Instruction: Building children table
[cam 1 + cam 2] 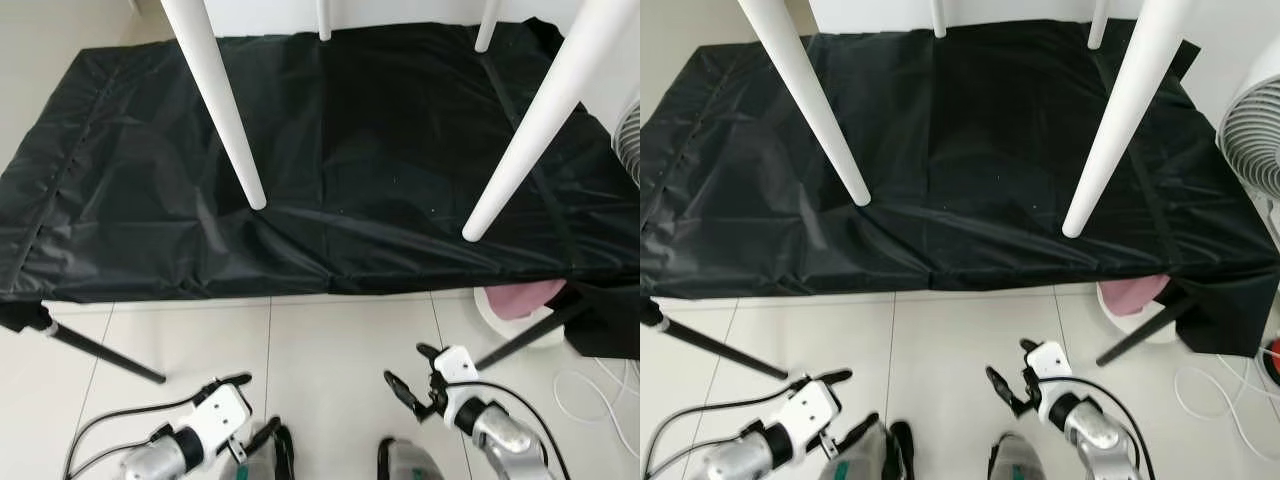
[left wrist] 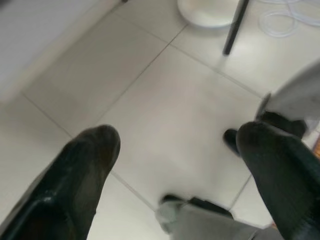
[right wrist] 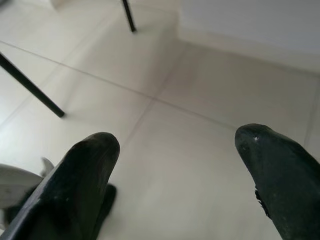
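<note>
Beside the black-covered table (image 1: 940, 180), a white fan (image 1: 1252, 135).

Four white table legs (image 1: 228, 110), one black cloth (image 1: 350, 170), one fan (image 1: 1252, 135), two hands (image 1: 412, 378).

Four white table legs (image 1: 225, 110) run off the top edge, their tabletop unseen. A fan (image 1: 1250, 135) is cut by the right edge. A pink object (image 1: 520, 297) sits half hidden under the black-draped surface (image 1: 330, 160).

Four white round table legs (image 1: 225, 115) come down from the top of the frame, slanting outward, their tapered ends touching the black cloth (image 1: 330, 190) in the upper half of the frame.
</note>
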Controlling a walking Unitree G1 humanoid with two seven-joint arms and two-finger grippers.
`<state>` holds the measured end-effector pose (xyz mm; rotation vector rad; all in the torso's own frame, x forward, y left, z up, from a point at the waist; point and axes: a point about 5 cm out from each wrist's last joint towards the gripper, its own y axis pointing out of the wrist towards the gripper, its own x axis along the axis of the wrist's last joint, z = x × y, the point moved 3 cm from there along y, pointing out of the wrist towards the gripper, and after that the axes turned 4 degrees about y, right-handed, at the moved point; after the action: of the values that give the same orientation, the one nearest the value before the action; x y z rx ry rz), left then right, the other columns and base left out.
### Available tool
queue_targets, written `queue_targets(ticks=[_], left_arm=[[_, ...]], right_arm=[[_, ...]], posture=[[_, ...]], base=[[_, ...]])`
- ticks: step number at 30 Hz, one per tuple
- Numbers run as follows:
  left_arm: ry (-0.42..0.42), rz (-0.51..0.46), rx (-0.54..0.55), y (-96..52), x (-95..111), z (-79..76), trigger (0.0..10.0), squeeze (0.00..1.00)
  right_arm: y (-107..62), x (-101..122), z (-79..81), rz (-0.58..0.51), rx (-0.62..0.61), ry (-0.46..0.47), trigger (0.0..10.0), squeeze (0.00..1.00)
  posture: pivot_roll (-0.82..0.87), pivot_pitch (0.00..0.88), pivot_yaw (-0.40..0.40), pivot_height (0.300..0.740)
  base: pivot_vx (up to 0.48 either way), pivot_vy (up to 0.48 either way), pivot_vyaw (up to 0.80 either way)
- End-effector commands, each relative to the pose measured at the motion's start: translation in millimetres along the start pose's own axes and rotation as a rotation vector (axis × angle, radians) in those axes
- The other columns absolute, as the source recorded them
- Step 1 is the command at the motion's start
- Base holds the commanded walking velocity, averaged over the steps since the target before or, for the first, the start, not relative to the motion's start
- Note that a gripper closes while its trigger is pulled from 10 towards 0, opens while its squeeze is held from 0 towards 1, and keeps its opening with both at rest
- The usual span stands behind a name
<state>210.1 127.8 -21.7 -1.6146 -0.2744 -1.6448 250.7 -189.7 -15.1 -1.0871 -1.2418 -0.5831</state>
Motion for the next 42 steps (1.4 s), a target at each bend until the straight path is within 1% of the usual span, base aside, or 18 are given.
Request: queue_targets(ticks=[1,3,4,5,6,8,9,11,12,16,17,18,20,24,29,35,38,42], left_arm=[[-0.118,0.103,0.113,-9.0,-25.9,15.3,10.0,0.00],[-0.118,0.103,0.113,-9.0,-25.9,15.3,10.0,0.00],[-0.198,0.131,0.188,-9.1,-34.6,23.5,10.0,0.00],[-0.198,0.131,0.188,-9.1,-34.6,23.5,10.0,0.00],[-0.256,0.171,0.263,-9.4,-44.0,29.8,10.0,0.00],[-0.360,0.268,0.392,-10.5,-63.3,33.6,10.0,0.00],[-0.360,0.268,0.392,-10.5,-63.3,33.6,10.0,0.00],[-0.372,0.347,0.442,-11.7,-75.2,30.3,10.0,0.00],[-0.372,0.347,0.442,-11.7,-75.2,30.3,10.0,0.00],[-0.420,0.451,0.518,-20.4,-91.4,28.3,10.0,0.00],[-0.465,0.482,0.552,-25.3,-97.1,27.8,10.0,0.00],[-0.465,0.482,0.552,-25.3,-97.1,27.8,10.0,0.00],[-0.516,0.523,0.588,-31.6,-104.5,26.2,10.0,0.00],[-0.518,0.577,0.596,-36.5,-111.1,22.4,10.0,0.00],[-0.538,0.596,0.607,-38.3,-113.7,21.0,10.0,0.00],[-0.544,0.592,0.629,-37.5,-111.9,26.6,10.0,0.00],[-0.498,0.593,0.592,-34.5,-110.0,25.7,10.0,0.00],[-0.469,0.586,0.556,-30.0,-107.5,23.0,10.0,0.00]], right_arm=[[-5.7,-25.4,-2.3,0.095,-0.094,0.076,10.0,0.00],[-5.7,-25.4,-2.3,0.095,-0.094,0.076,10.0,0.00],[-5.8,-32.1,-6.5,0.125,-0.151,0.123,10.0,0.00],[-5.8,-32.1,-6.5,0.125,-0.151,0.123,10.0,0.00],[-6.0,-39.5,-9.6,0.162,-0.205,0.170,10.0,0.00],[-8.2,-58.0,-8.2,0.276,-0.280,0.203,10.0,0.00],[-8.2,-58.0,-8.2,0.276,-0.280,0.203,10.0,0.00],[-11.0,-72.1,-0.5,0.355,-0.296,0.234,10.0,0.00],[-11.0,-72.1,-0.5,0.355,-0.296,0.234,10.0,0.00],[-16.9,-89.2,12.4,0.454,-0.305,0.227,10.0,0.00],[-20.3,-94.5,15.0,0.481,-0.315,0.243,10.0,0.00],[-20.3,-94.5,15.0,0.481,-0.315,0.243,10.0,0.00],[-26.0,-103.1,20.3,0.523,-0.334,0.276,10.0,0.00],[-31.2,-111.3,26.8,0.567,-0.356,0.283,10.0,0.00],[-32.5,-114.1,29.8,0.587,-0.366,0.275,10.0,0.00],[-25.5,-111.3,36.1,0.584,-0.354,0.286,10.0,0.00],[-23.7,-109.7,34.8,0.580,-0.354,0.287,10.0,0.00],[-23.1,-109.2,34.3,0.580,-0.354,0.286,10.0,0.00]], posture=[[-0.06,0.114,0.089,0.740],[-0.06,0.114,0.089,0.740],[-0.06,0.109,0.090,0.740],[-0.06,0.109,0.090,0.740],[-0.06,0.103,0.091,0.740],[-0.07,0.099,0.091,0.740],[-0.07,0.099,0.091,0.740],[-0.08,0.086,0.084,0.740],[-0.08,0.086,0.084,0.740],[-0.08,0.084,0.086,0.740],[-0.09,0.084,0.090,0.740],[-0.09,0.084,0.090,0.740],[-0.09,0.079,0.092,0.740],[-0.10,0.063,0.099,0.740],[-0.09,0.053,0.106,0.740],[-0.08,0.037,0.110,0.740],[-0.06,0.035,0.109,0.740],[-0.04,0.027,0.101,0.740]], base=[[0.000,0.000,0.00],[0.000,0.000,0.00],[0.000,0.000,0.00],[0.000,0.000,0.00],[0.000,0.000,0.00],[0.000,0.000,0.00],[0.000,0.000,0.00],[0.000,0.000,0.00],[0.000,0.000,0.00],[0.000,0.000,0.00],[0.000,0.000,0.00],[0.000,0.000,0.00],[0.000,0.000,0.00],[0.000,0.000,0.00],[0.000,0.000,0.00],[0.000,0.000,0.00],[0.000,0.000,0.00],[0.000,0.000,0.00]])
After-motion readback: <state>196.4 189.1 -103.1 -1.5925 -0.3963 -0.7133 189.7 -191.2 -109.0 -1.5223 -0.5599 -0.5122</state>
